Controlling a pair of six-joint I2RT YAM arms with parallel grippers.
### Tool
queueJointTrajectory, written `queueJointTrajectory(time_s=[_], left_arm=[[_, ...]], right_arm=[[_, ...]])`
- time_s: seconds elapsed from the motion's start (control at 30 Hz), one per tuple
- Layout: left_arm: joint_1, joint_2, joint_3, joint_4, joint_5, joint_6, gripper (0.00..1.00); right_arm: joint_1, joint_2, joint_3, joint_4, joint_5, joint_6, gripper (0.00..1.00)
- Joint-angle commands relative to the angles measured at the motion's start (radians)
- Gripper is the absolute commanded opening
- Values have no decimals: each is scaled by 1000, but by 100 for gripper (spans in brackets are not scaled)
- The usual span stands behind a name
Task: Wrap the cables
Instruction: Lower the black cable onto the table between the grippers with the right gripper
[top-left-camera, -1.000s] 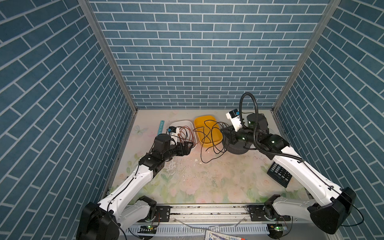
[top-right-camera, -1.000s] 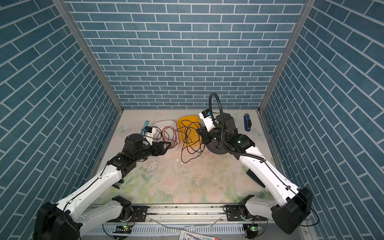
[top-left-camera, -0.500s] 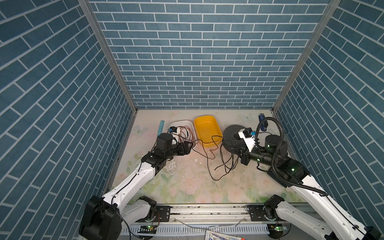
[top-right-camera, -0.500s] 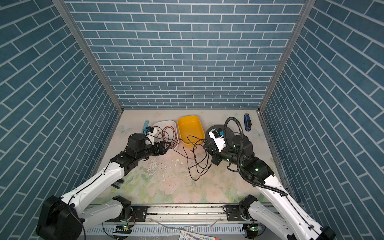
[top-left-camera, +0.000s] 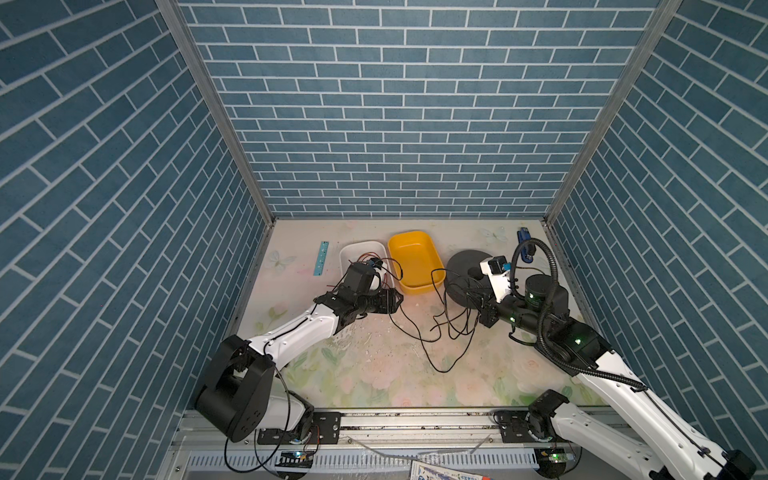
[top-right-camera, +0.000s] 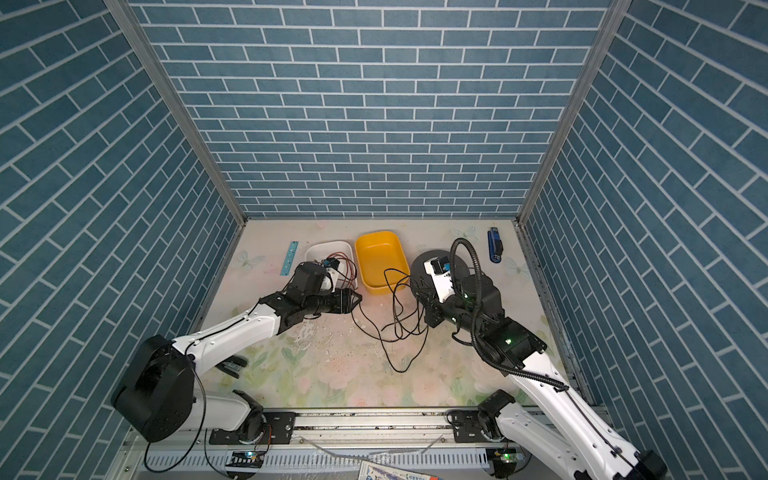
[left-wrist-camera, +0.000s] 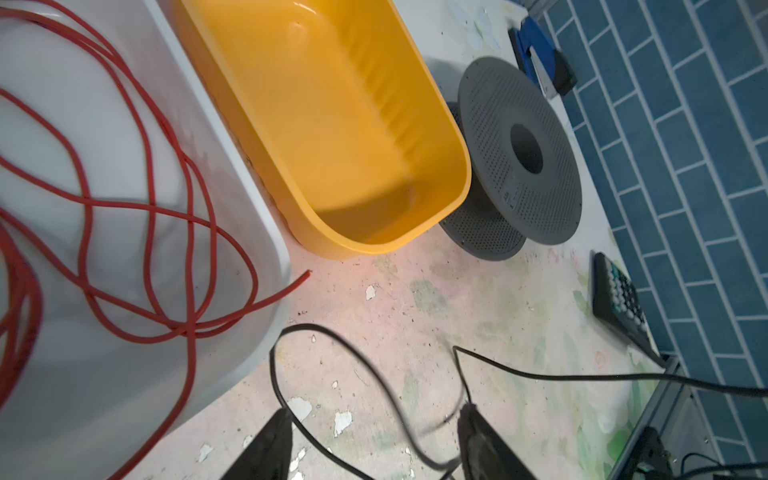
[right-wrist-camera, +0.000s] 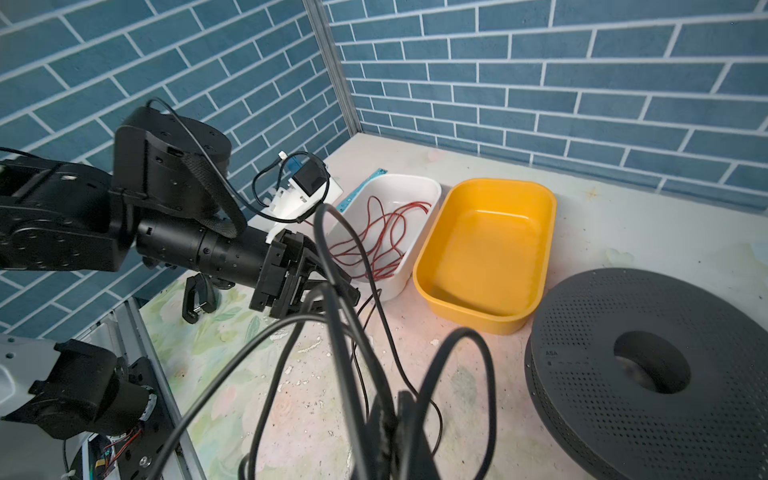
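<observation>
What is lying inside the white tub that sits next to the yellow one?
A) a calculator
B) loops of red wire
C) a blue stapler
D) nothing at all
B: the left wrist view shows tangled loops of red wire lying inside the white tub, while the yellow tub beside it holds nothing.

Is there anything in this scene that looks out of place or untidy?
Yes. The black cable lies in loose tangled loops over the table, not on the grey spool. One end of the red wire sticks out over the rim of the white bin.
</observation>
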Motion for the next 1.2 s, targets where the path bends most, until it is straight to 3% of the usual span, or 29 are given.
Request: queueJointTrajectory(time_s=[0.0,0.13,0.33,0.5,0.7,1.0,1.17], left_arm=[[-38,23,30,-2,-29,-6,63],[-46,-9,7,0,-41,-19,62],[-39,-204,-52,34,-37,17,67],[2,-301,-45,-69,8,51,71],[32,-371,-46,-172,-3,63,72],[40,-357,-63,-216,-17,62,73],[39,-301,-109,-181,26,17,71]], right_arm=[[-15,-1,-41,38,33,41,0],[-24,33,-32,35,-41,28,0],[-24,174,-10,58,-143,25,0],[-20,309,34,111,-269,23,0],[11,468,123,41,-328,-37,1],[46,572,187,-86,-248,-77,47],[46,563,176,-125,-149,-71,53]])
